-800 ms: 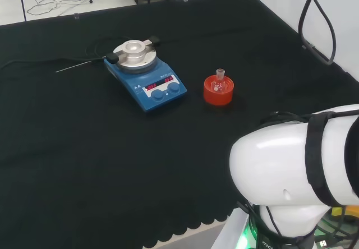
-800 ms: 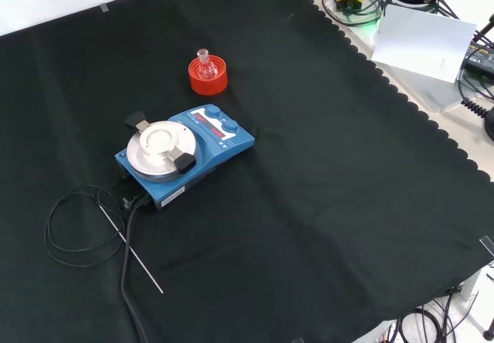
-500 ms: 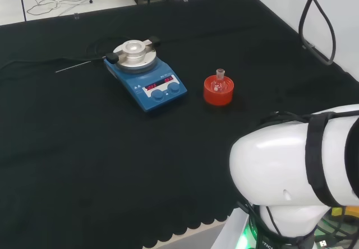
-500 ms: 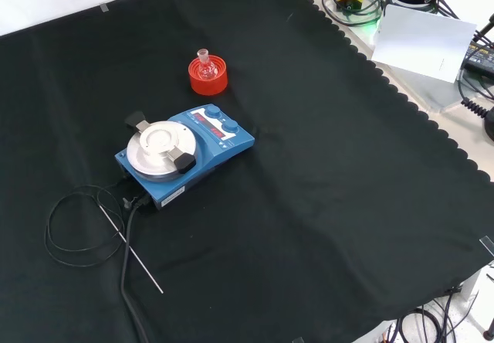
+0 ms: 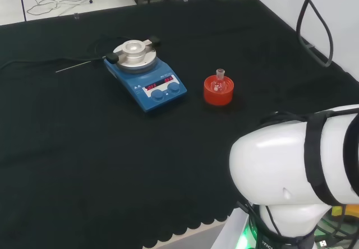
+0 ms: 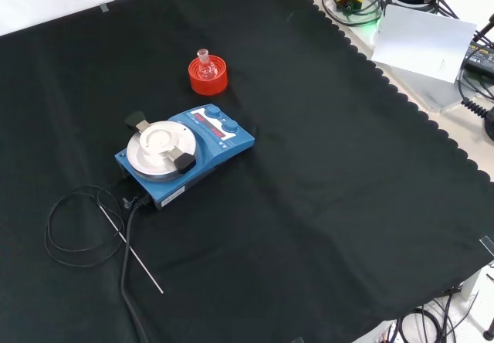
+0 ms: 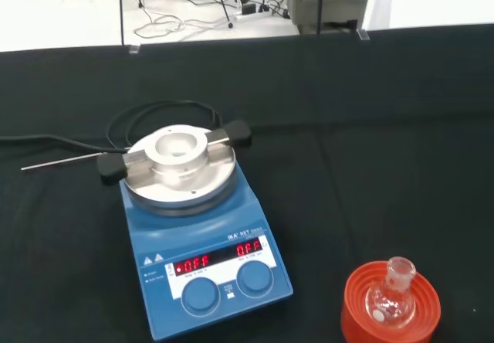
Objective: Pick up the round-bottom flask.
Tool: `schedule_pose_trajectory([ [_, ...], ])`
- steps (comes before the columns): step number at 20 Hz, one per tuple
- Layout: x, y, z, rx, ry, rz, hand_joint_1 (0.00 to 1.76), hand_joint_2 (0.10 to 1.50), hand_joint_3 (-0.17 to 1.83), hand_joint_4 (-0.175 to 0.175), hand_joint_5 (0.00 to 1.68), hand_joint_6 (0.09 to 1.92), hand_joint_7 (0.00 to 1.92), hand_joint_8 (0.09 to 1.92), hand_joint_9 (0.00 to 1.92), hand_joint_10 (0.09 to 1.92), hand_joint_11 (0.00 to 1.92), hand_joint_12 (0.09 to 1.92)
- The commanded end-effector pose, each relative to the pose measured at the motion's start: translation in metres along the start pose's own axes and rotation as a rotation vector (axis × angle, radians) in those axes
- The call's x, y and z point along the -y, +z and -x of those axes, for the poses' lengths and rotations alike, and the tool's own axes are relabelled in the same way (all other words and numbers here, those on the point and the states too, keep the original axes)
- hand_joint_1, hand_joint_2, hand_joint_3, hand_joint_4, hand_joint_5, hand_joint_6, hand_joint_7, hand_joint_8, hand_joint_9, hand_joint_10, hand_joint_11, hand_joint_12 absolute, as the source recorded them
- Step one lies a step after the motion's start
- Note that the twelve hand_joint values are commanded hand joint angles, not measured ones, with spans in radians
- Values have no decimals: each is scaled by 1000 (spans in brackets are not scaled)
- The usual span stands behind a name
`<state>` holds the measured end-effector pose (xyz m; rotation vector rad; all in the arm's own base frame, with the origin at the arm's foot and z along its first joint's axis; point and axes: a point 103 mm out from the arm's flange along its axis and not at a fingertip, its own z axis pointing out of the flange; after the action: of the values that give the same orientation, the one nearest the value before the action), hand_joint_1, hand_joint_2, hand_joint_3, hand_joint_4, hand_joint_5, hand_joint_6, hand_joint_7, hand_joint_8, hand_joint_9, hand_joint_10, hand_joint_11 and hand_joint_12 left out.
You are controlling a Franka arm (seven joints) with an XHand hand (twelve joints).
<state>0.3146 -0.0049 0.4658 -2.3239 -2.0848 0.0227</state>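
In the wrist view, the blue stirrer plate in the lower middle of the frame carries all the print. Its sloped front panel has two red lit displays above the knobs, a short white word over the right-hand display, and small white warning triangles at the left. In the head view and front view these marks are too small to make out.

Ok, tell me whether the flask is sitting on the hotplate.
No, the round-bottom flask sits upright in its red stand, apart from the blue hotplate.
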Motion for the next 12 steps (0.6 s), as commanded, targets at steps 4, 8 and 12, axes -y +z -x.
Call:
schedule_pose_trajectory([
  [4,-27,52,25,-33,88,-41,57,1300,281,-4,392,195,128,538,253,643,0,1263],
  [8,-41,87,41,-50,118,-58,146,1266,257,-5,401,187,139,542,270,649,0,1283],
  [12,-62,122,59,-79,145,-75,297,1198,227,-8,414,173,161,551,303,660,0,1325],
])
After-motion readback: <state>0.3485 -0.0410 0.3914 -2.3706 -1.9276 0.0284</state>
